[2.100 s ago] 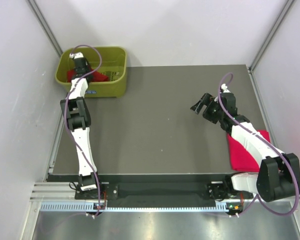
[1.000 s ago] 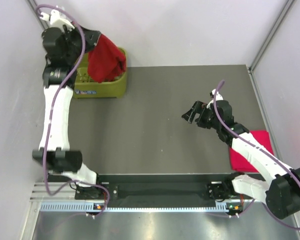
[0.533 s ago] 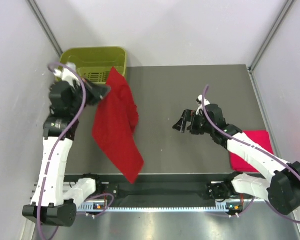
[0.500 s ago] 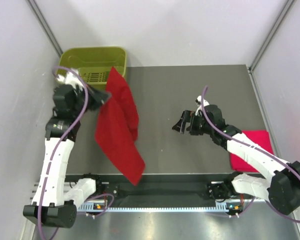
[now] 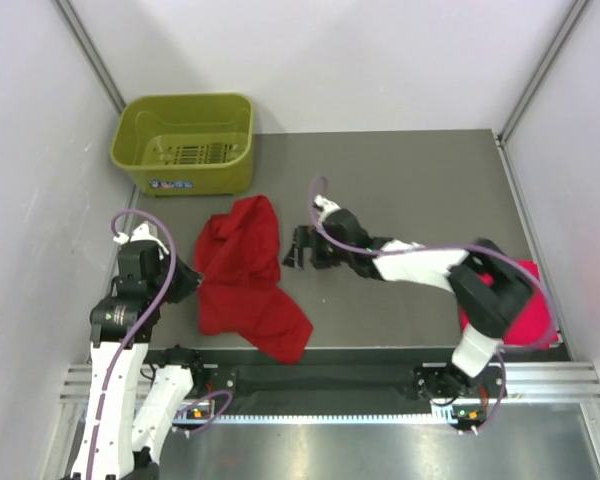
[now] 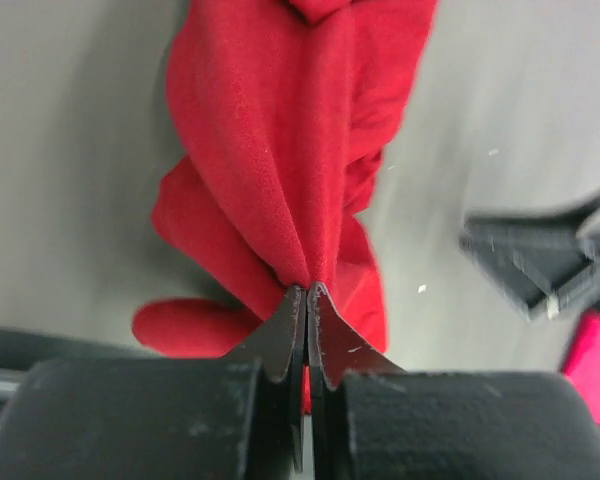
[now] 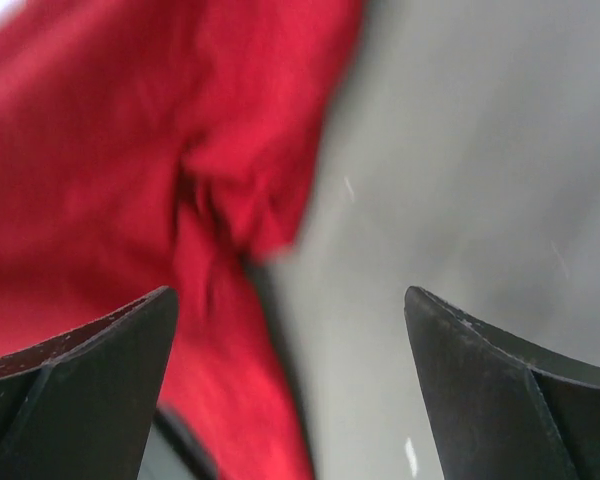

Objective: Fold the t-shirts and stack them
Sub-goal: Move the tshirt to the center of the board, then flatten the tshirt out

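Works over a dark grey table (image 5: pixel 410 180) with pale walls on three sides; has the deep red shirt (image 5: pixel 248 285) lying crumpled on the left front part of that table, reaching from near the middle down toward the near edge, its far end almost at the basket; shows the olive-green basket (image 5: pixel 185 140) at the far left corner, slotted floor in plain sight; leaves the pinkish red shirt (image 5: pixel 535 315) folded flat at the near right edge, partly hidden under the right arm (image 5: pixel 485 290); stretches that arm leftward across the table; pinches a gathered fold at the left edge of the deep red shirt with the left claw (image 5: pixel 188 283), clamped tight on it; seen from the left wrist (image 6: pixel 307 292), presses both fingers together with the cloth fanning out beyond their tips; holds the right claw (image 5: pixel 298 250) spread wide and gripping nothing, just beside the right edge of the deep red shirt; from the right wrist (image 7: pixel 290 300), frames blurred red cloth and bare table between the parted fingers
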